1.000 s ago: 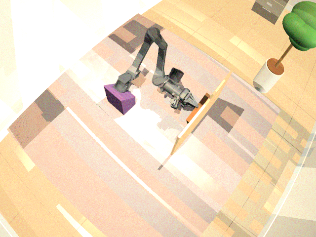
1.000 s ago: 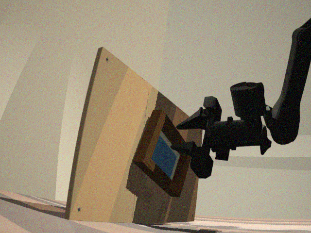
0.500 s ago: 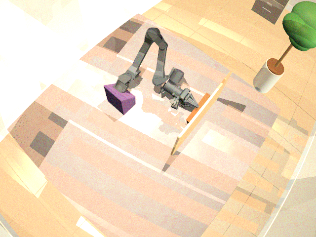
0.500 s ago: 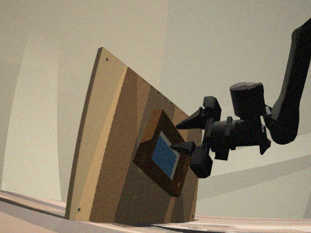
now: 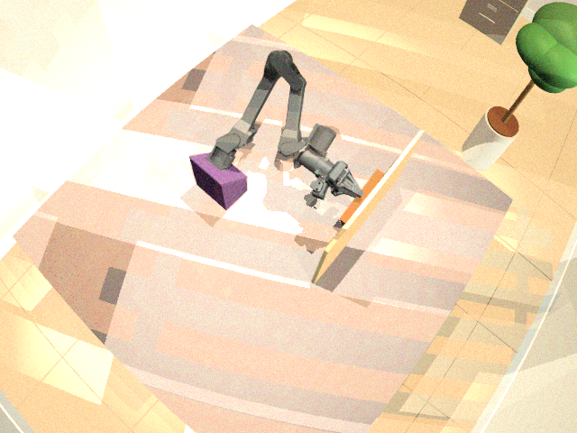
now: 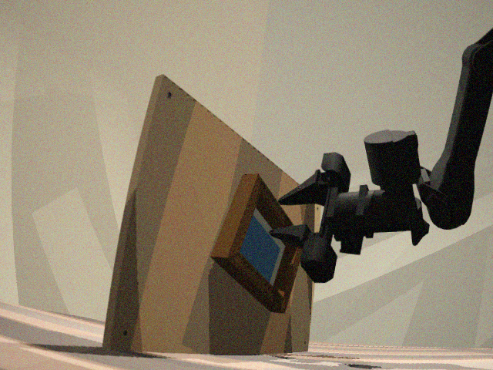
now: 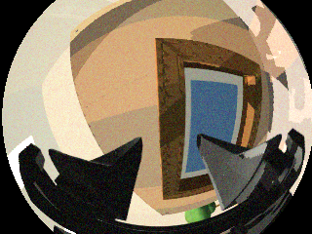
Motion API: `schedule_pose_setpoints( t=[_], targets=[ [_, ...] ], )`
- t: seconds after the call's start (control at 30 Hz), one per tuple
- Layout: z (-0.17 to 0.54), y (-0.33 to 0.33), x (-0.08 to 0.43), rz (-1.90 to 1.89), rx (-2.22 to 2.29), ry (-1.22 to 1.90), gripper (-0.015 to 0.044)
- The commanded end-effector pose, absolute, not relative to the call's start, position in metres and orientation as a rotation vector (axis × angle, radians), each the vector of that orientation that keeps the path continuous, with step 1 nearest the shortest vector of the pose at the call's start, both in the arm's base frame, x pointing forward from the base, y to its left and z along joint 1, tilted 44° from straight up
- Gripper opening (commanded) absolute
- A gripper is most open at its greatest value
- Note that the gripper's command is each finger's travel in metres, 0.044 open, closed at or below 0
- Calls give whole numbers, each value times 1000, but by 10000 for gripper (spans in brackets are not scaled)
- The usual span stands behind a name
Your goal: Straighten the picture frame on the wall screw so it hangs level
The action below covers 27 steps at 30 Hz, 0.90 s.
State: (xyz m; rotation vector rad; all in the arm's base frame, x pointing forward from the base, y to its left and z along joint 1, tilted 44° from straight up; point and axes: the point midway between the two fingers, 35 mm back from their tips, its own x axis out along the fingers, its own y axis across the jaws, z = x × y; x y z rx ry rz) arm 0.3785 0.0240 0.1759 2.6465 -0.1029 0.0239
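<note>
The brown picture frame (image 5: 372, 183) (image 6: 235, 223) (image 7: 171, 97) with a blue picture hangs crooked on the upright wooden board (image 5: 397, 162) (image 6: 175, 199) (image 7: 117, 73). In the exterior view its left end is higher and its right end lower than level. My gripper (image 5: 361, 194) (image 6: 275, 216) (image 7: 170, 140) is open and empty at the frame's top bar. In the wrist view, one fingertip shows beyond the bar's outer edge and the other in front of the picture. The bar lies between them in that view. Whether a finger touches it I cannot tell. The screw and notched strip are hidden.
The arm's base stands on a purple block (image 5: 233, 184) on the patterned rug (image 5: 233, 302). A potted plant (image 5: 554, 50) (image 7: 197, 214) stands beyond the board's far end, with a dark cabinet (image 5: 491, 18) behind. The board's top edge rises above the frame.
</note>
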Motion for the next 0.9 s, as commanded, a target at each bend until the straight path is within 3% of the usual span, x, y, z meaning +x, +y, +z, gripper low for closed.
schedule_pose_setpoints(
  t=[0.0,0.23,0.5,0.87],
  targets=[
    [177,25,379,28,2648,-100,260],
    [177,25,379,28,2648,-100,76],
    [177,25,379,28,2648,-100,3],
    [177,24,379,28,2648,-100,0]
  ],
)
